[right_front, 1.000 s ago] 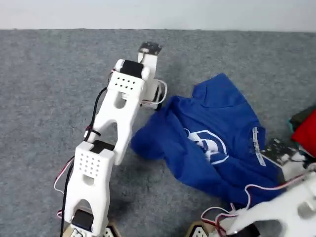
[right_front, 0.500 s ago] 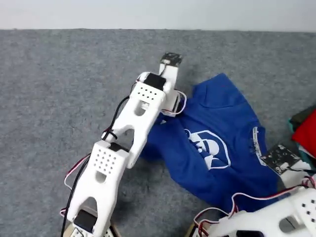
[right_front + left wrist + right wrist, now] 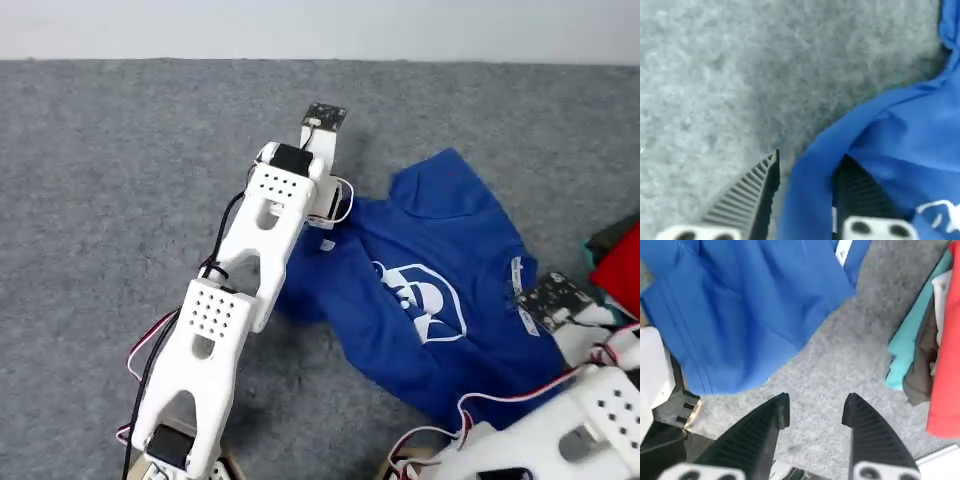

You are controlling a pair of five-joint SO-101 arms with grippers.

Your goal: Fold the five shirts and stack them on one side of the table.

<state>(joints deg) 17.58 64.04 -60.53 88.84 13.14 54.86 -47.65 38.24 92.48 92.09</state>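
Left gripper [image 3: 807, 167]: jaws open, straddling the blue shirt [image 3: 440, 290]'s left edge, with fabric between them. Left arm [image 3: 250, 270] has swung back left a little vs 0.5 s ago. Right gripper [image 3: 812, 407]: jaws apart over the grey mat [image 3: 840, 350] beside the shirt hem; wrist nudged up-frame. Shirt is centre-right, shirt pile [image 3: 620, 265] at right edge.

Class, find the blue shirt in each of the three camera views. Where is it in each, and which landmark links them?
High view: blue shirt lies right of centre.
Left wrist view: a fold of the blue shirt lies between the fingers of the left gripper.
Right wrist view: blue shirt lies beyond the open right gripper, apart from it.
Shared landmark: grey table cover under it.
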